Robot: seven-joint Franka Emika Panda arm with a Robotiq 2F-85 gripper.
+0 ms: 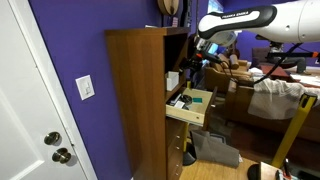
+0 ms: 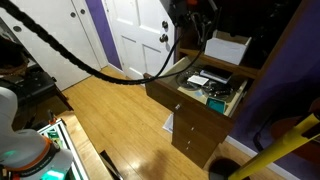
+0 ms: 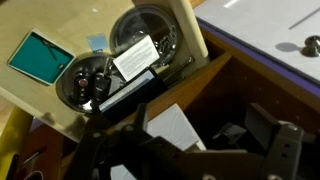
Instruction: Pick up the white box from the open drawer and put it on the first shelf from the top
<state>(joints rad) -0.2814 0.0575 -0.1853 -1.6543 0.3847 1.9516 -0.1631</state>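
We read the small plain white carton [image 2: 228, 48] as sitting on the brown board just above the pale-sided open drawer [image 1: 188, 113], below and to one side of the black gripper [image 3: 185, 140], jaws spread either side, not clamping, carton's long axis skewed to them.

An exterior view sits at about the full height of the tall cabinet [image 1: 135, 95], off its side panel beside the purple wall [image 1: 70, 40], facing across to the open drawer [image 1: 192, 112] jutting past the front edge. An exterior view set higher looks down over the wood floor [image 2: 100, 115] at the drawer's front corner. Wrist view is very close, angled steeply into the drawer, which all three views share.
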